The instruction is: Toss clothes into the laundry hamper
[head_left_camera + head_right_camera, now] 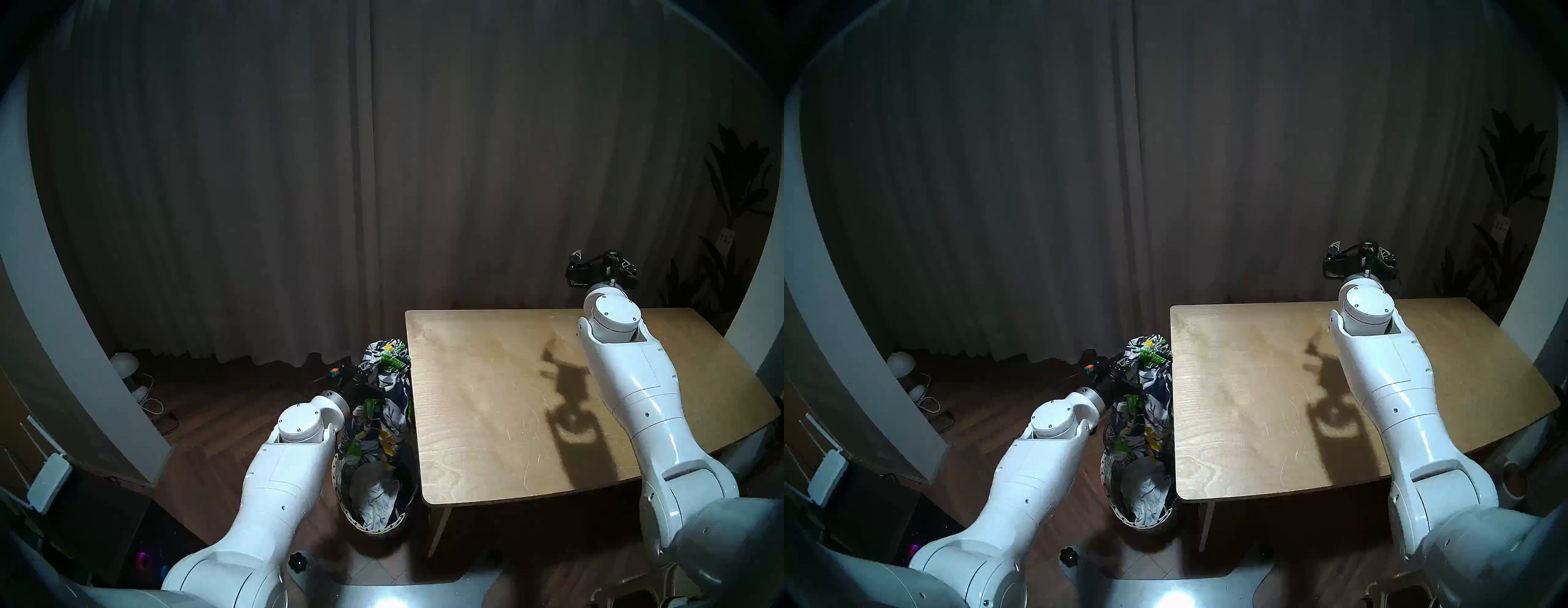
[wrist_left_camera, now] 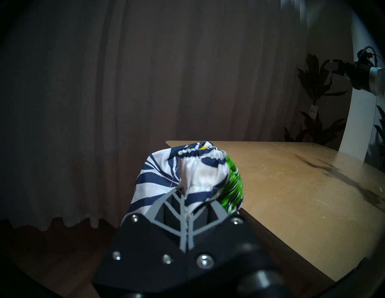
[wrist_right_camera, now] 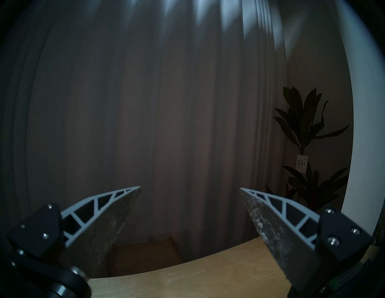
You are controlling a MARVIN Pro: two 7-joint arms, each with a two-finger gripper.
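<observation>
My left gripper (image 1: 368, 373) is shut on the leaf-print garment (image 1: 384, 407), navy and white with green patches, which hangs down into the laundry hamper (image 1: 373, 524) on the floor beside the table's left edge. In the left wrist view the gripper (image 2: 183, 190) pinches the bunched garment (image 2: 200, 172) at its elastic waistband. A white garment (image 1: 377, 499) and dark cloth lie inside the hamper. My right gripper (image 1: 598, 265) hovers open above the table's far edge, its fingers (image 3: 116, 210) wide apart and empty in the right wrist view.
A bare wooden table (image 1: 509, 403) fills the right half. Dark curtains (image 1: 382, 170) hang behind. A potted plant (image 1: 729, 220) stands at the far right. A small lamp and cables (image 1: 127, 369) lie on the wooden floor at left. A router (image 1: 46, 475) sits at the left edge.
</observation>
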